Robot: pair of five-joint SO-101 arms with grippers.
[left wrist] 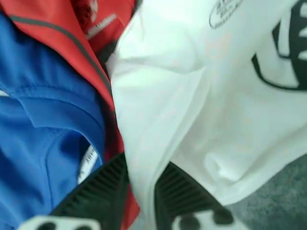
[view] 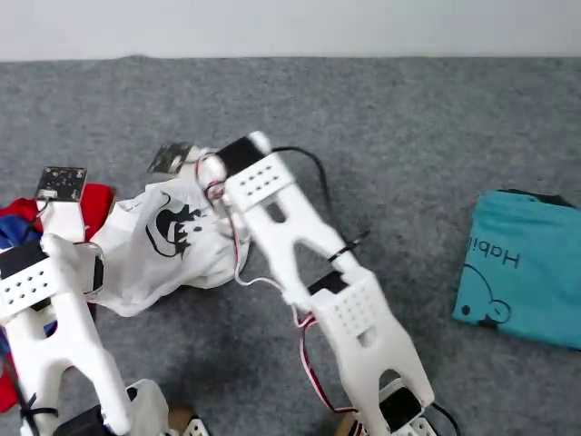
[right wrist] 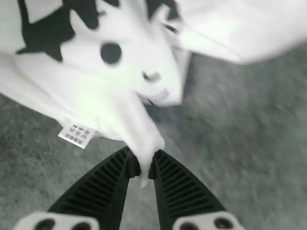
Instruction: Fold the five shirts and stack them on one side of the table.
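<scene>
Pinching edges of the white shirt [view: 172, 245], the left claw [left wrist: 141, 178] and right claw [right wrist: 142, 165] look shut — next, likely, pull it flat to fold.

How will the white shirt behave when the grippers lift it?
Probably floppy: the white shirt lies crumpled and bunches in the right gripper. Likely light, since the cloth looks thin. It may sag between that and the left gripper, which pinches it.

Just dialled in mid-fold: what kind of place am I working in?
Probably a robot test bench rather than a home: a grey felt-covered table against a bare white wall, with a white shirt and a teal shirt laid out.
</scene>
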